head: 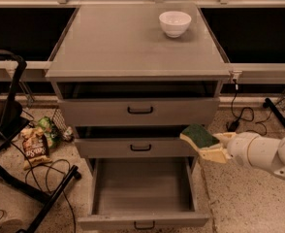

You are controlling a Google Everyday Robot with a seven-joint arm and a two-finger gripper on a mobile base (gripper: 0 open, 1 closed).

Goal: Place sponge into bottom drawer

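- The grey cabinet (pixel 65 113) stands on a speckled floor (pixel 249 203); its tabletop (pixel 118 42) reaches to a railing at the far side.
- The bottom drawer (pixel 142 191) is pulled out toward the near side, a flat grey tray with a black handle on its front.
- The 2 upper drawers (pixel 108 113) are closed or nearly so.
- A black stand (pixel 16 178) and loose cables lie on the left.
- A white arm (pixel 271 154) comes in from the right.
- A white bowl (pixel 175 23) sits toward the far side of the tabletop, just right of centre.
- A snack bag (pixel 34 145) lies on the floor at left.
- The tool (pixel 213 152) is at the cabinet's right edge, level with the middle drawer, clamped on the sponge.
- The sponge (pixel 199 136), green over pale yellow, is tilted, above the bottom drawer's right rim.
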